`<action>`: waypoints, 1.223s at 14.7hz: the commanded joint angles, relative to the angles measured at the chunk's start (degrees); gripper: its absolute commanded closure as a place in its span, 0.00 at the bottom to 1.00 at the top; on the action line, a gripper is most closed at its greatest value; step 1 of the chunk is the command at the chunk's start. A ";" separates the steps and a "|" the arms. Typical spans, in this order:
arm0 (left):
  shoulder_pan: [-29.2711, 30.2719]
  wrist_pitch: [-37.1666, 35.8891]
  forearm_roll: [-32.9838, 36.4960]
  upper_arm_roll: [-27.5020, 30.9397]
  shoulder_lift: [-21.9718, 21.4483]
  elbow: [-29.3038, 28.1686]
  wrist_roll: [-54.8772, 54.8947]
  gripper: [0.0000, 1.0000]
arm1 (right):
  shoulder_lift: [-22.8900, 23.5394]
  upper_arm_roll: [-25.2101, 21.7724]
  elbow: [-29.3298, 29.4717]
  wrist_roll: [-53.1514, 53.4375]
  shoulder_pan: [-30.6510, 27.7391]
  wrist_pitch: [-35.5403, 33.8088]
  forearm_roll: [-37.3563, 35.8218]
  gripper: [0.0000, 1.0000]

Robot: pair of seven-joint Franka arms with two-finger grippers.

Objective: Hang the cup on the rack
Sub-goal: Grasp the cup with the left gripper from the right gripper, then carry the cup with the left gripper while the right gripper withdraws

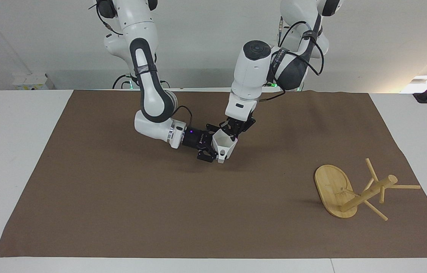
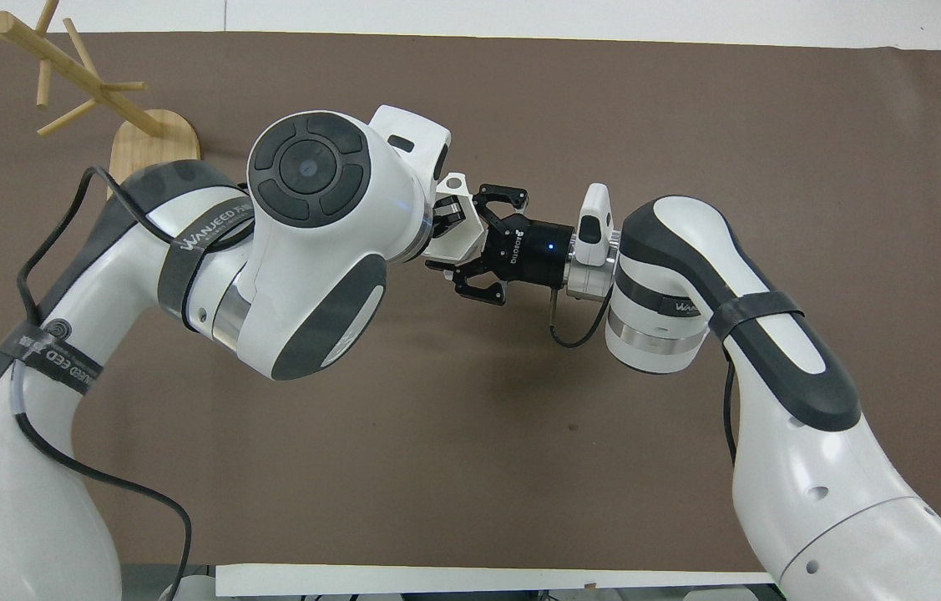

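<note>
Left gripper [image 1: 231, 137] clamped on white faceted cup's [image 1: 224, 147] rim over brown mat [image 1: 122, 197]; right gripper [image 1: 210, 146] jaws spread around it

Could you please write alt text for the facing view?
Two robot arms meet at a white faceted cup above a brown mat: the left claw pinches its rim, the right claw is beside it. A bamboo mug rack stands apart.
</note>
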 commanded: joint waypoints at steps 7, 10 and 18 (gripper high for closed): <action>3.07 -0.39 2.09 4.32 -2.78 -0.06 -0.89 1.00 | -3.52 -0.22 -0.42 0.48 -3.48 0.23 0.19 0.00; 7.73 6.79 2.18 4.23 -5.24 -3.82 -0.45 1.00 | -5.10 -0.57 -0.16 1.00 -5.32 1.20 -4.54 0.00; 18.82 49.57 2.18 3.97 -17.63 -38.96 5.61 1.00 | -10.99 -0.57 3.45 30.24 -18.59 -4.84 -44.09 0.00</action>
